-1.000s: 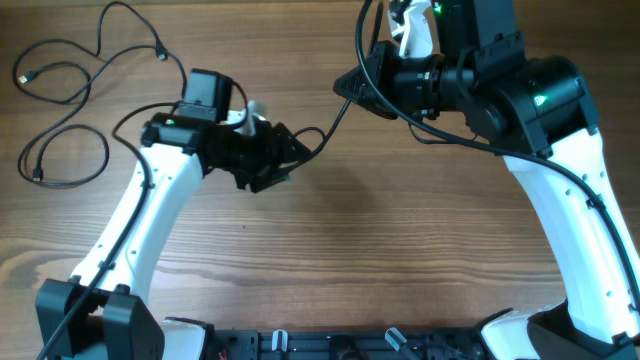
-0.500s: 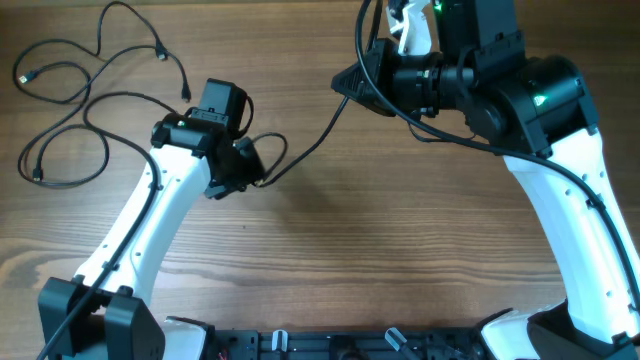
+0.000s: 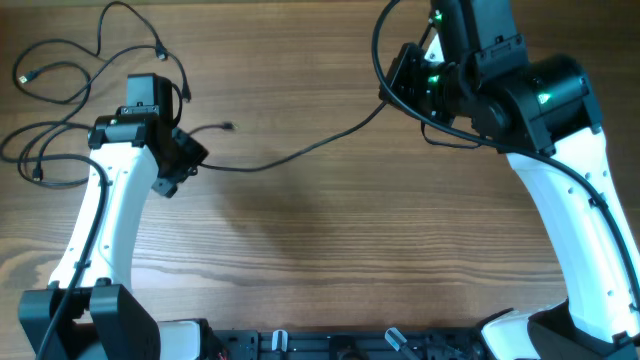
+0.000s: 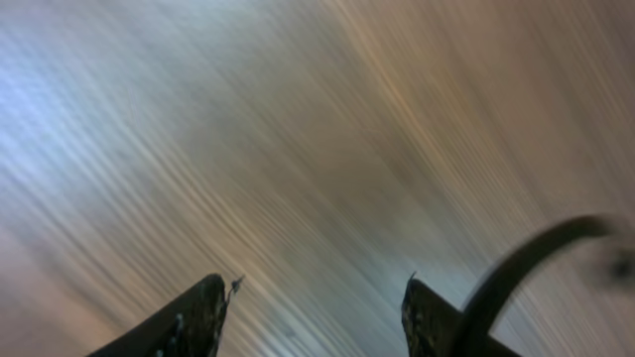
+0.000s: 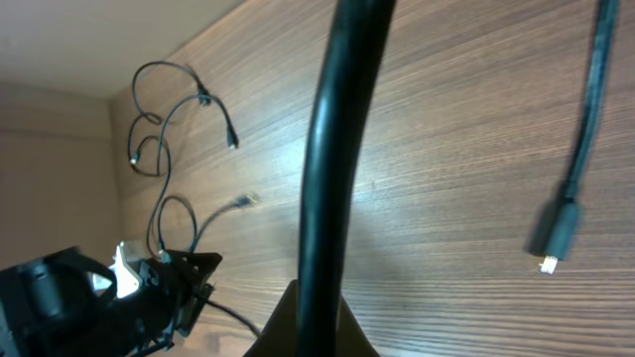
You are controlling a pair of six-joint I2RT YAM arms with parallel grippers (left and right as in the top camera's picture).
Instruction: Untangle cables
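One thin black cable (image 3: 300, 152) stretches across the wood from my right gripper (image 3: 398, 88) down-left to my left gripper (image 3: 192, 160). More cables (image 3: 60, 100) loop at the far left, and a short plug end (image 3: 228, 126) lies beside my left gripper. The blurred left wrist view shows my left gripper (image 4: 317, 288) open over bare wood, with a cable (image 4: 536, 258) crossing its right finger. My right gripper (image 5: 308, 302) is shut on the cable (image 5: 337, 149), whose plug end (image 5: 556, 233) hangs at the right.
The wooden table (image 3: 330, 250) spreads below both arms. The right arm's own thick black wires (image 3: 380, 50) arc near its wrist. A dark rail (image 3: 330, 345) runs along the table's front edge.
My left arm has swung left from the table's middle toward the looped cables. The cable between both grippers has been drawn out longer and straighter. My right gripper shifted slightly right.
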